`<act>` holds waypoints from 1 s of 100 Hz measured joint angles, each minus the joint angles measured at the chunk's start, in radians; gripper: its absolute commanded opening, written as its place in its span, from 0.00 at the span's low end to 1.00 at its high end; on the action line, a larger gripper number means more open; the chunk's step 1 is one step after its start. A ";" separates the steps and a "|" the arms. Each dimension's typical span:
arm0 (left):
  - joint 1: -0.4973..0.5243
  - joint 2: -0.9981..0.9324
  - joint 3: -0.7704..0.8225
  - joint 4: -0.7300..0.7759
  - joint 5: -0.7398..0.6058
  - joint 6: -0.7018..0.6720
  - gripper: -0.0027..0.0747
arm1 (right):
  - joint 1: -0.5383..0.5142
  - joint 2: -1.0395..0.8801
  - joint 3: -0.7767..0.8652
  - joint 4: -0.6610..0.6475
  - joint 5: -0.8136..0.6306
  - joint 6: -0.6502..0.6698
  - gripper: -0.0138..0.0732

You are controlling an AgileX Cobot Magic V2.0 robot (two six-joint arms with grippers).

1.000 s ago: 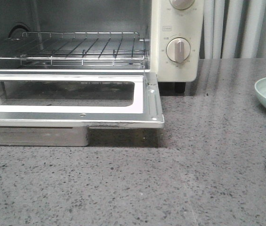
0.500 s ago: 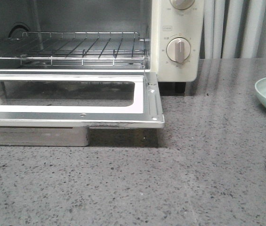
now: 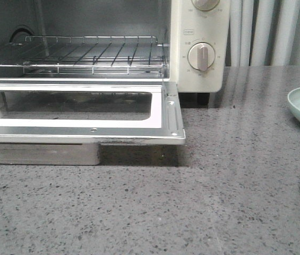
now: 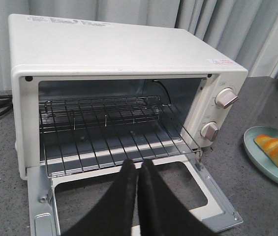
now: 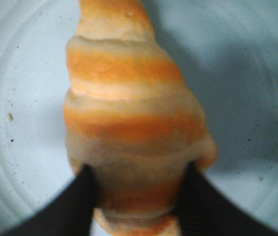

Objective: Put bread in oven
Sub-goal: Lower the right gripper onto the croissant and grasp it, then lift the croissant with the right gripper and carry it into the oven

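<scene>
Closest, in the right wrist view, the right gripper [image 5: 138,199] has its two black fingers [image 5: 82,194] pressed against either side of the bread [image 5: 131,128], a glossy golden-orange croissant-shaped roll with pale cream stripes. The roll lies on a pale mint-green round plate [image 5: 15,98], gripped near its wider end.

In the left wrist view, the left gripper [image 4: 138,172] hangs empty, its black fingers closed together, above the lowered glass-windowed door [image 4: 212,206] of the oven [image 4: 114,51], a cream-white toaster oven. Its wire rack [image 4: 109,130] is bare.

In the front view, the plate sits well to the right of the oven on the grey speckled countertop [image 3: 192,212].

The step in hand appears to be grasping the roll. To do it well, squeeze gently, lift straight up clear of the plate rim, then carry it over the open door onto the rack.
</scene>
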 measured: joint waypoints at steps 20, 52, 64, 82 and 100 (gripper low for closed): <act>0.000 0.000 0.000 0.000 0.006 0.000 0.01 | 0.036 -0.041 0.000 0.000 0.018 -0.049 0.08; 0.000 0.000 0.000 0.000 0.008 0.000 0.01 | 0.278 -0.261 -0.068 0.000 0.145 -0.102 0.08; 0.000 0.000 0.000 0.000 0.008 0.000 0.01 | 0.407 -0.338 -0.081 0.000 0.153 -0.102 0.08; 0.000 0.000 0.000 0.009 0.006 0.000 0.01 | 0.631 -0.362 -0.081 0.002 0.165 -0.102 0.08; 0.000 0.000 0.000 0.009 0.006 0.000 0.01 | 0.805 -0.275 -0.120 -0.017 0.169 -0.102 0.08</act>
